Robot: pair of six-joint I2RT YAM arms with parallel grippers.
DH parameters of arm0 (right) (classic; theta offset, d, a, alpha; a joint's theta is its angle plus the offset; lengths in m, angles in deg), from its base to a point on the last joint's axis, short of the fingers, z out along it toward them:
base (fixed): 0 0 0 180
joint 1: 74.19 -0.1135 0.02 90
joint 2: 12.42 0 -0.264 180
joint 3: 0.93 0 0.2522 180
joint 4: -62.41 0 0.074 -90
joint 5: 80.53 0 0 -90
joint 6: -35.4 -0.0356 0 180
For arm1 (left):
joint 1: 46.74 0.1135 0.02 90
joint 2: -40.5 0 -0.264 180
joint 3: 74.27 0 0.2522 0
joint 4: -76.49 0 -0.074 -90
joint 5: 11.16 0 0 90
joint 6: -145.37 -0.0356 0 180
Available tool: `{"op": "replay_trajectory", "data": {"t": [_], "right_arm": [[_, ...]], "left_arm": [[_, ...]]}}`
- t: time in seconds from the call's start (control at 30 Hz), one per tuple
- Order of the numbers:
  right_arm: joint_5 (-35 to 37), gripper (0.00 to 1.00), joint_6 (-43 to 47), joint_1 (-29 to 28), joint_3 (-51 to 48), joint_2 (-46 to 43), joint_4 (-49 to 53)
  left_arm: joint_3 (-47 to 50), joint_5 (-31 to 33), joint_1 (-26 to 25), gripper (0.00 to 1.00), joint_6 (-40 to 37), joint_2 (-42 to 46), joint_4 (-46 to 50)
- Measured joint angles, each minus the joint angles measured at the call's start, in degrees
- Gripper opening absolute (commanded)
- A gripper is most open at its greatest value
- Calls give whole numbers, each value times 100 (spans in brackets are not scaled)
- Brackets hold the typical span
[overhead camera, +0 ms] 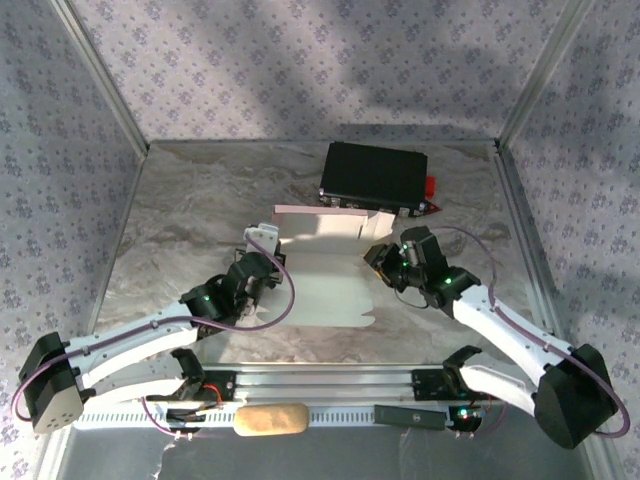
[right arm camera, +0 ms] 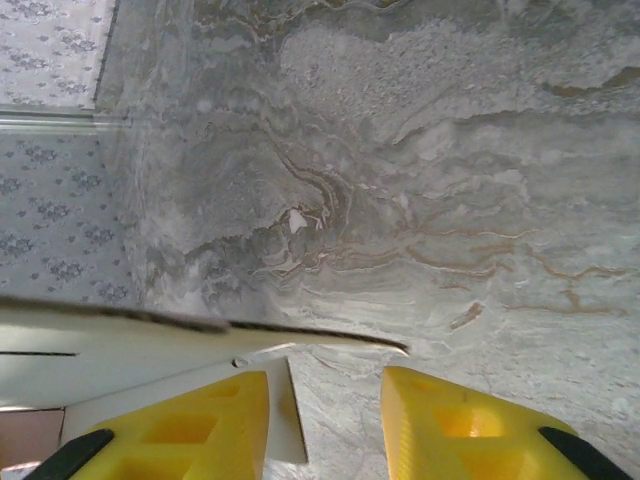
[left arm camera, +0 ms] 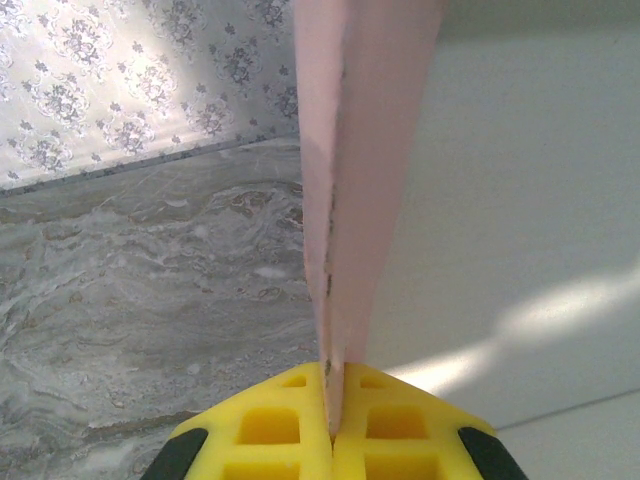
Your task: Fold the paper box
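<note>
The paper box [overhead camera: 318,280] lies partly unfolded in the middle of the table, cream inside and pink outside, with its back wall raised. My left gripper [overhead camera: 262,255] is shut on the box's left side flap [left arm camera: 350,180], which stands upright and shows pink between the yellow fingers [left arm camera: 280,425]. My right gripper [overhead camera: 380,255] is open at the box's right edge. A thin cream flap edge [right arm camera: 200,335] crosses just ahead of its yellow fingers [right arm camera: 175,430], and bare table shows between them.
A black rectangular case [overhead camera: 374,175] with a red tab sits at the back, just behind the box. A tan oblong object [overhead camera: 271,420] rests on the front rail between the arm bases. Patterned walls enclose the marbled table [overhead camera: 180,220].
</note>
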Motion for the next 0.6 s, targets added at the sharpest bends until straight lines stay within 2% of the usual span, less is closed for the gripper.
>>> {"op": "replay_trajectory", "data": {"t": [0.3,0.6], "right_arm": [[-13,21,44,-76,114,63,-72],[24,19,109,-234,313,168,92]], "left_arm": [[0,0,7,0,-20,-144,2],[0,0,11,0,-42,-214,0]]}}
